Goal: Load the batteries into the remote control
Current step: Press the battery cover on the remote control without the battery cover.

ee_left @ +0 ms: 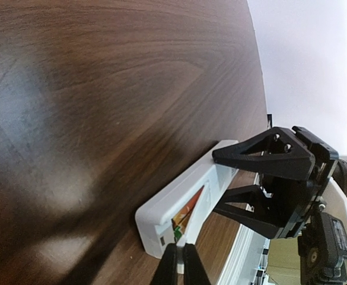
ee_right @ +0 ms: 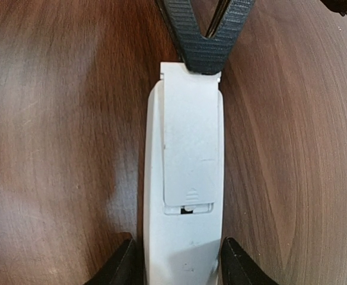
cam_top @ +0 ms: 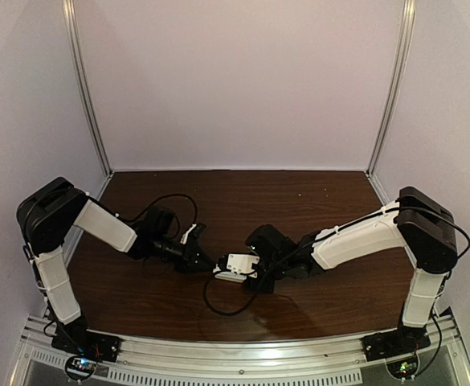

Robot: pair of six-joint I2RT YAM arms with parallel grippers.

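Right wrist view: left gripper [ee_right: 204, 56], w/ tips pressed together, pushes the cover [ee_right: 188, 148] on remote control [ee_right: 184, 234] at mid table [ee_right: 54, 148]; right gripper [ee_right: 181, 262] straddles it, pinching or not I cannot tell. Batteries [ee_left: 190, 209] look in, so next: slide cover shut, straight push.

The left arm [cam_top: 106, 227] and right arm [cam_top: 355, 239] are built alike: smooth white links between bulky black joint housings [cam_top: 427, 229], each on a black base [cam_top: 86, 344], with thin black cables [cam_top: 174, 201] looping off the wrists and strapped along the white links. The right gripper [ee_left: 216, 183] is matte black, its fingers [ee_left: 262, 155] flat triangular frames with two small screw holes, mounted on a boxy black body. The left gripper [ee_right: 203, 62] is black too, with finely ribbed pads [ee_right: 182, 27].
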